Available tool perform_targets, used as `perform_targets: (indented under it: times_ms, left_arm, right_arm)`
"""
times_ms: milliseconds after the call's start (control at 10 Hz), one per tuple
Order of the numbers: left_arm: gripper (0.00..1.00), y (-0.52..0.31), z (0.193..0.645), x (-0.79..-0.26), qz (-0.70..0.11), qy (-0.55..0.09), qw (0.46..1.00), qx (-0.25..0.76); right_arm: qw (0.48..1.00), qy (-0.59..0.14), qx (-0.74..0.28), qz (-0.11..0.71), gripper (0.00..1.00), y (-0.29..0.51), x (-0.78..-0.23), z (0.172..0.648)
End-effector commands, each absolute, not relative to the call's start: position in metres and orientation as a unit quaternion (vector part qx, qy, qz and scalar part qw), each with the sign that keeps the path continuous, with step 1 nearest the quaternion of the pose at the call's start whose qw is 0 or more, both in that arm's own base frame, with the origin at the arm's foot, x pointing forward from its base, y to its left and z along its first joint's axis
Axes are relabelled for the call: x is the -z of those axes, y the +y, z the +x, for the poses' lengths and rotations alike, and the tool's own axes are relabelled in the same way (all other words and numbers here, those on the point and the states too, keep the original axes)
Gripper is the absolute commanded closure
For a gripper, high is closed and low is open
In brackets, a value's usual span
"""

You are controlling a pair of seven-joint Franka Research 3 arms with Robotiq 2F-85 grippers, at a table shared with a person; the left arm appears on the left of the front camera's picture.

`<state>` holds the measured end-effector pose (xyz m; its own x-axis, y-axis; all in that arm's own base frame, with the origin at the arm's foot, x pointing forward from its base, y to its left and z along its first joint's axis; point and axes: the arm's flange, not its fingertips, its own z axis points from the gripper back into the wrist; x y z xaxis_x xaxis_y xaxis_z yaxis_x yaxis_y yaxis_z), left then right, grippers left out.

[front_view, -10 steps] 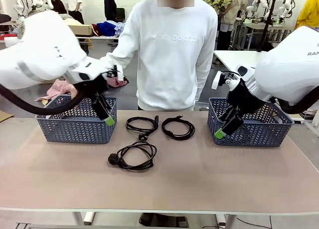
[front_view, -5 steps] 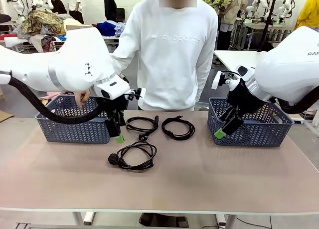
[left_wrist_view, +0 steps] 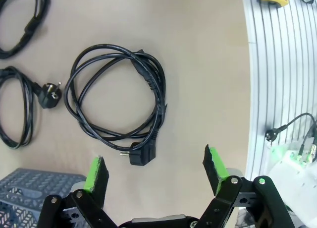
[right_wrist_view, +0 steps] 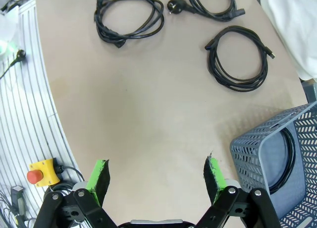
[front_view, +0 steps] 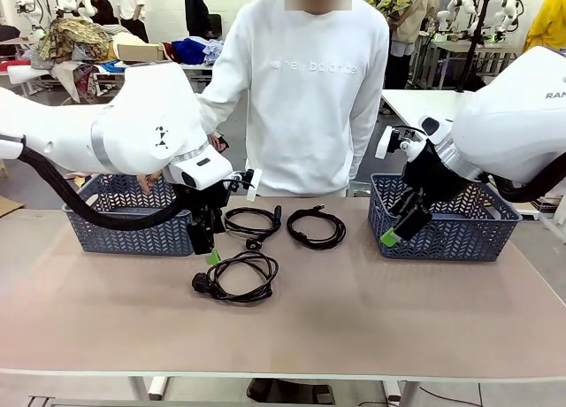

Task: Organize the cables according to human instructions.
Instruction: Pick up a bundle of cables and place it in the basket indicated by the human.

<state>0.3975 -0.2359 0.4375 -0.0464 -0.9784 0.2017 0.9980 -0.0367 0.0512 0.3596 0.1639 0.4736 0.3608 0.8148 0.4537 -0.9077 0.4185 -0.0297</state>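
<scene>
Operator, your sorting stood roughly a quarter done. One cable (right_wrist_view: pixel 286 153) appeared to lie in the blue basket (front_view: pixel 442 234) at 3 o'clock, and three lay loose on the counter (front_view: pixel 354 327). Your left end effector (left_wrist_view: pixel 156 166) hung wide open over the plugged coil (front_view: pixel 237 279), at 6 o'clock of the far-left coil (front_view: pixel 252 223) and far-right coil (front_view: pixel 316 227). Your right end effector (right_wrist_view: pixel 156 171) stood open and empty. All were thin, black and loosely looped.

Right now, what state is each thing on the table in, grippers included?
left gripper, open, empty, above near cable
right gripper, open, empty, beside right basket
near cable, coiled, lying on table
far-left cable, coiled, lying on table
far-right cable, coiled, lying on table
fourth cable, coiled, inside right basket
right basket, upright, holding fourth cable
left basket, upright, contents hidden
</scene>
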Motion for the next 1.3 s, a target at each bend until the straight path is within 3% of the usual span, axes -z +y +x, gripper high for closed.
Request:
perform_targets:
  times_ms: [0,300,1200]
  left_arm:
    - [0.00,-0.237,0.398,-0.438,-0.057,-0.086,0.687,0.719]
    - [0.00,-0.236,0.398,-0.437,-0.056,-0.088,0.688,0.718]
    - [0.00,-0.263,0.398,-0.361,-0.013,-0.053,0.651,0.757]
  right_arm:
    - [0.818,-0.203,-0.526,0.114,0.00,0.165,-0.475,0.361]
    - [0.818,-0.203,-0.526,0.114,0.00,0.165,-0.475,0.361]
    - [0.818,-0.203,-0.526,0.114,0.00,0.165,-0.475,0.361]
